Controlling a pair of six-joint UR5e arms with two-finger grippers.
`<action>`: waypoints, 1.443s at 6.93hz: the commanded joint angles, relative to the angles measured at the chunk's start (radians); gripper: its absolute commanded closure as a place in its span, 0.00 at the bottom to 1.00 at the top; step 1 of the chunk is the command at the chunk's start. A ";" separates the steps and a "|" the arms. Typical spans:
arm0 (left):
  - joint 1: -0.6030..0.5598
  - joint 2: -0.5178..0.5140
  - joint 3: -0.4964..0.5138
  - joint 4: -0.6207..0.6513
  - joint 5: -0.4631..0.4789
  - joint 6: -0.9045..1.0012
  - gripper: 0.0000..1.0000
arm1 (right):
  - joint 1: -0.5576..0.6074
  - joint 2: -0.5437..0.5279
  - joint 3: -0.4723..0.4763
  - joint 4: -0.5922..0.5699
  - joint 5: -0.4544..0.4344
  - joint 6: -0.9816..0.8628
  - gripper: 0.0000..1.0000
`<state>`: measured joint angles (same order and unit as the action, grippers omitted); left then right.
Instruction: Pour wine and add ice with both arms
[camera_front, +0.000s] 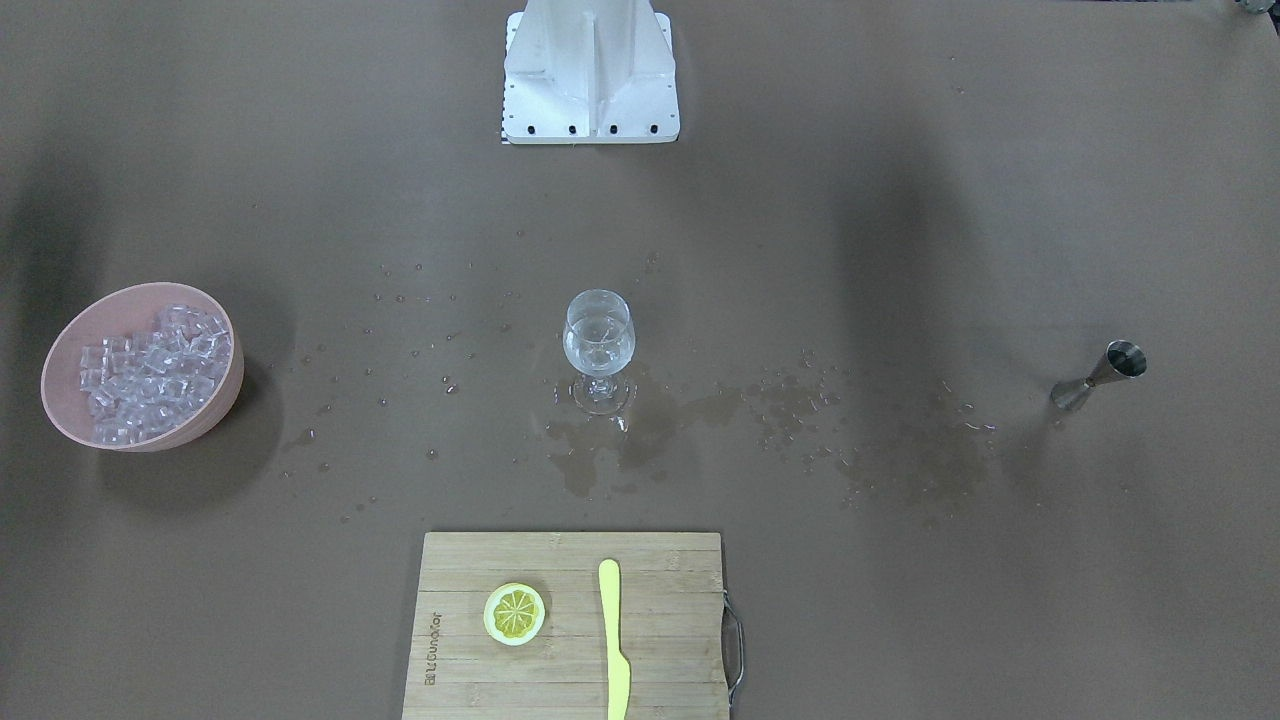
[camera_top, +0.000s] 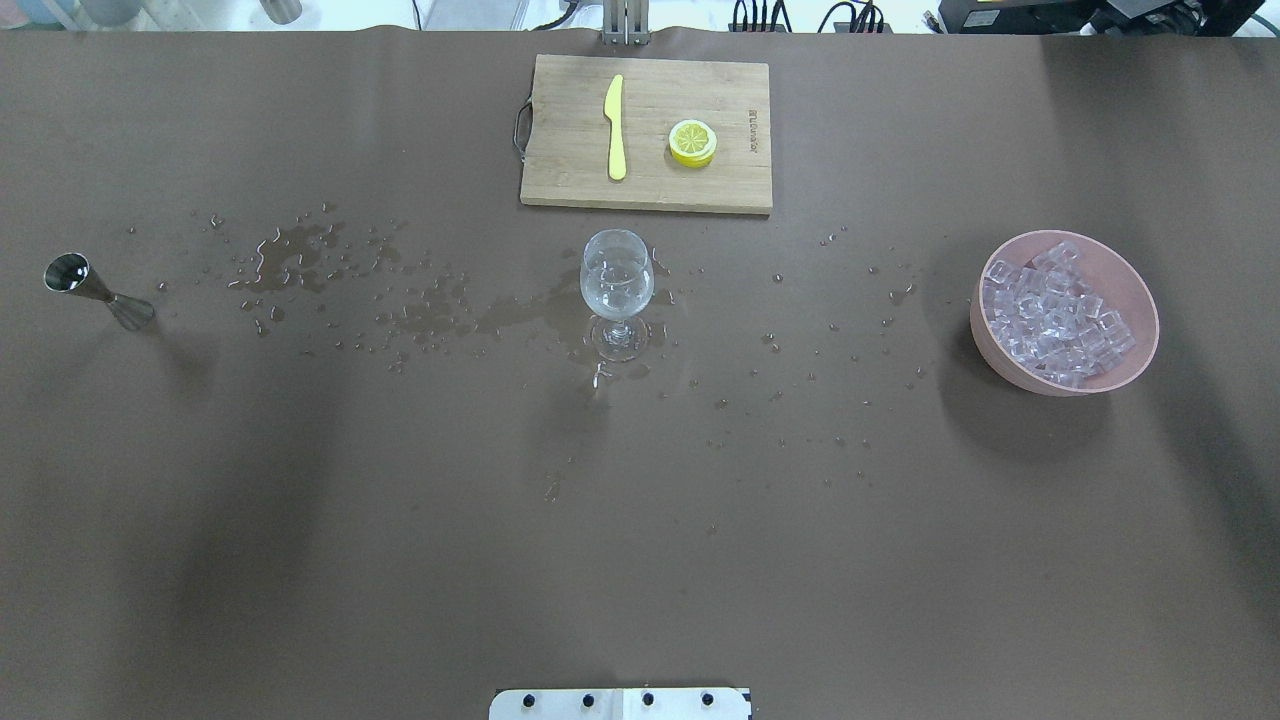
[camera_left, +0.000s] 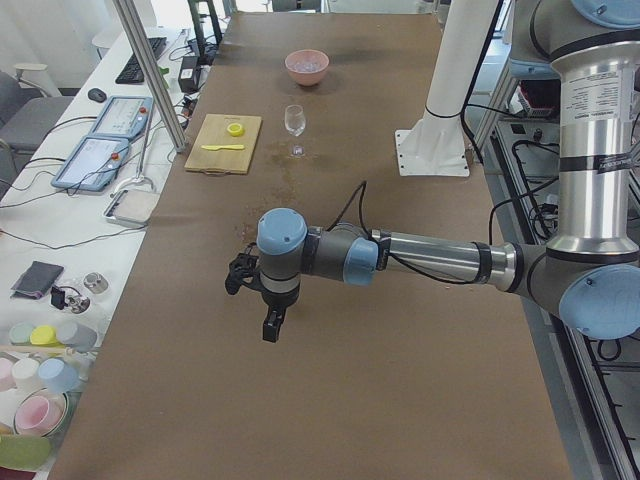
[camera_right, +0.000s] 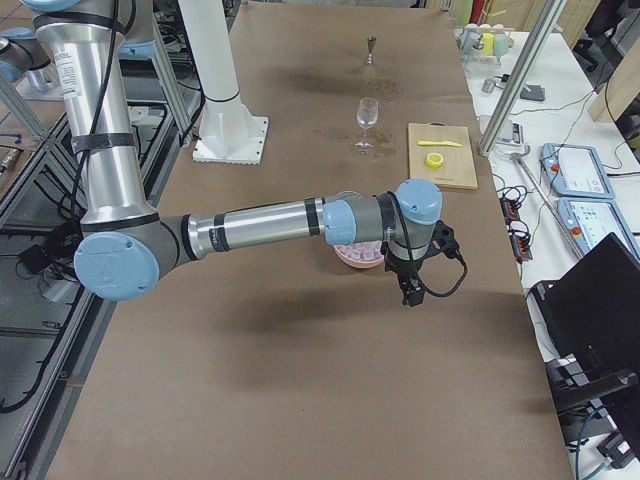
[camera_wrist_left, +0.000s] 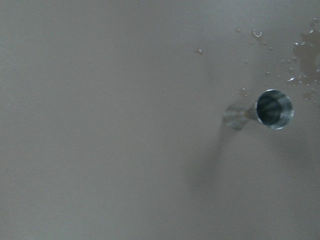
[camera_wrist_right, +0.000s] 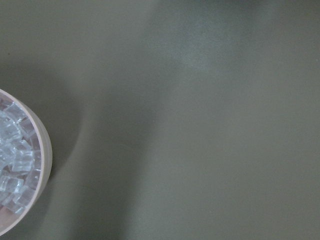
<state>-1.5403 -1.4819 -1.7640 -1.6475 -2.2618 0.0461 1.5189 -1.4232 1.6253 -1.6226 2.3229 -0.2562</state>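
Observation:
The wine glass (camera_front: 598, 340) stands mid-table with a little clear wine (camera_front: 598, 355) in its bowl; it also shows in the overhead view (camera_top: 617, 280). The ice (camera_front: 150, 375) fills a pink bowl (camera_front: 228, 398), seen overhead too (camera_top: 1000, 355). A steel jigger (camera_front: 1100, 372) stands alone at the table's other end and shows in the left wrist view (camera_wrist_left: 272, 109). My left gripper (camera_left: 262, 305) hangs above the table near the jigger's end. My right gripper (camera_right: 410, 288) hangs beside the bowl (camera_right: 352, 256). I cannot tell whether either is open or shut.
A wooden cutting board (camera_front: 660, 640) with a lemon slice (camera_front: 514, 613) and a yellow knife (camera_front: 613, 640) lies on the operators' side. Water puddles and drops (camera_front: 620, 440) spread around the glass toward the jigger. The white base block (camera_front: 590, 80) stands at the robot's edge.

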 joint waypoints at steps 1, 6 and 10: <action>-0.001 0.006 -0.023 0.011 0.008 -0.012 0.02 | 0.007 -0.008 0.004 -0.002 -0.017 0.005 0.00; 0.002 0.012 -0.112 0.008 0.002 -0.011 0.02 | 0.007 -0.003 0.010 0.000 -0.007 0.009 0.00; -0.004 0.025 -0.176 -0.002 -0.108 -0.011 0.02 | 0.007 -0.005 0.010 -0.002 -0.005 0.009 0.00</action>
<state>-1.5420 -1.4634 -1.9171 -1.6476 -2.3588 0.0335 1.5259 -1.4268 1.6351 -1.6240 2.3178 -0.2470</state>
